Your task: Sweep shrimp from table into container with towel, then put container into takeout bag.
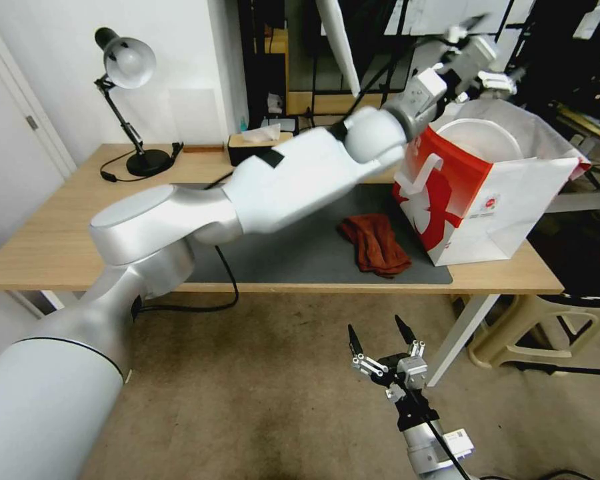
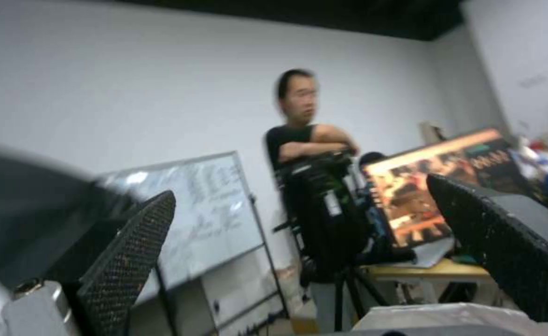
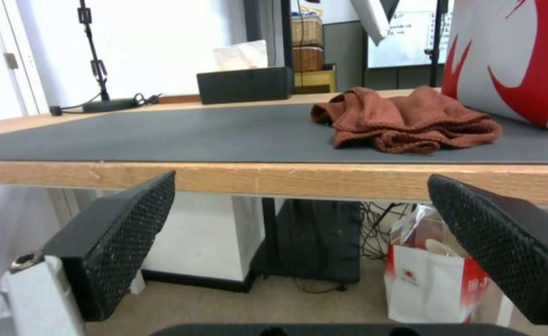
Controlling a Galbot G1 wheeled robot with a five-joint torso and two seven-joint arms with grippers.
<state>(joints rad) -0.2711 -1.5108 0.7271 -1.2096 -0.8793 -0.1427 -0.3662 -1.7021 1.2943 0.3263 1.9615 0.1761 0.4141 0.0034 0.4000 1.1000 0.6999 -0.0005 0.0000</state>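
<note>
The takeout bag (image 1: 487, 200), white with red panels, stands on the right end of the table (image 1: 60, 247). The white container (image 1: 480, 140) sits tilted inside its open top. My left gripper (image 1: 490, 53) hovers above the bag's far side, and the left wrist view shows this gripper (image 2: 299, 242) open and holding nothing. The rust-brown towel (image 1: 373, 243) lies bunched on the dark mat (image 1: 300, 253) left of the bag. My right gripper (image 1: 383, 340) hangs open just in front of the table's front edge, facing the towel (image 3: 404, 119) and the bag (image 3: 516, 60). The shrimp are out of view.
A desk lamp (image 1: 130, 63) and a black tissue box (image 1: 257, 143) stand at the table's back. A beige stool (image 1: 540, 327) sits by the right table leg. Another small white and red bag (image 3: 436, 284) rests on the floor under the table.
</note>
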